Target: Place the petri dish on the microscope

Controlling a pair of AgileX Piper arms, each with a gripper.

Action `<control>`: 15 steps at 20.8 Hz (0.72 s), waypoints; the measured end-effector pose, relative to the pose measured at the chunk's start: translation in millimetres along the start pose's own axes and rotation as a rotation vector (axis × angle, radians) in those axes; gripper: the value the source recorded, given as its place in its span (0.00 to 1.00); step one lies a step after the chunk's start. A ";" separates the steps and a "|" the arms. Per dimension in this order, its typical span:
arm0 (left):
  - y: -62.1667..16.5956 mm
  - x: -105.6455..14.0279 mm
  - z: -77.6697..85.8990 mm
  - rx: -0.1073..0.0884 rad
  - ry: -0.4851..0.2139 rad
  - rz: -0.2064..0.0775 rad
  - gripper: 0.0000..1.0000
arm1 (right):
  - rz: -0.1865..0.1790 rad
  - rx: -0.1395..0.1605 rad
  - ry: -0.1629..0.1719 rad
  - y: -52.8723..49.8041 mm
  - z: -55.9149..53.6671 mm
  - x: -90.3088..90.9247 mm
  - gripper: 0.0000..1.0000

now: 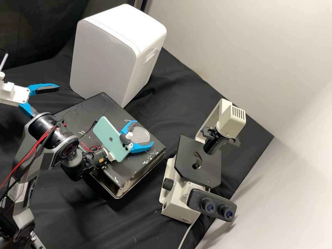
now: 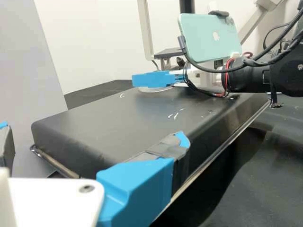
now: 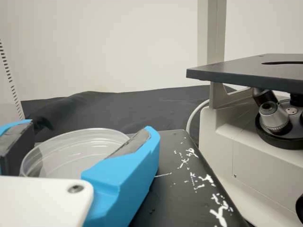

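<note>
On the black box (image 1: 103, 114) beside the microscope (image 1: 199, 162), the right gripper (image 1: 144, 133) holds its fingers (image 3: 128, 165) apart around the dish (image 3: 71, 151): light, brittle, slick, probably best pinched gently across its low rim

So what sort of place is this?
Most likely a laboratory bench rigged for robot work: a beige inverted microscope, a clear round plastic petri dish on a black slab, and a dark grey robot arm beside it.
</note>
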 end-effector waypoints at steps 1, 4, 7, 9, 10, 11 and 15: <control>0.1 0.5 -0.2 0.000 0.000 0.000 1.00 | 0.000 0.000 0.000 0.0 0.0 0.0 0.00; -0.2 2.8 -1.2 -0.001 0.000 -0.002 1.00 | 0.000 0.000 0.000 0.0 0.0 0.0 0.00; -0.2 2.8 -1.2 -0.001 0.000 -0.002 1.00 | 0.000 0.000 0.000 0.0 0.0 0.0 0.00; -0.2 2.8 -1.2 -0.001 0.000 -0.002 1.00 | 0.000 0.001 0.000 0.0 0.0 0.0 0.00; -0.2 2.8 -1.2 -0.001 0.000 -0.002 1.00 | 0.000 0.000 0.000 0.3 0.2 0.0 0.00; -0.2 2.8 -1.2 -0.001 0.000 -0.002 1.00 | -0.001 0.001 0.001 0.6 0.4 0.1 0.00; -0.2 2.8 -1.2 -0.001 0.000 -0.002 1.00 | -0.009 0.013 0.005 2.7 1.9 -3.3 0.00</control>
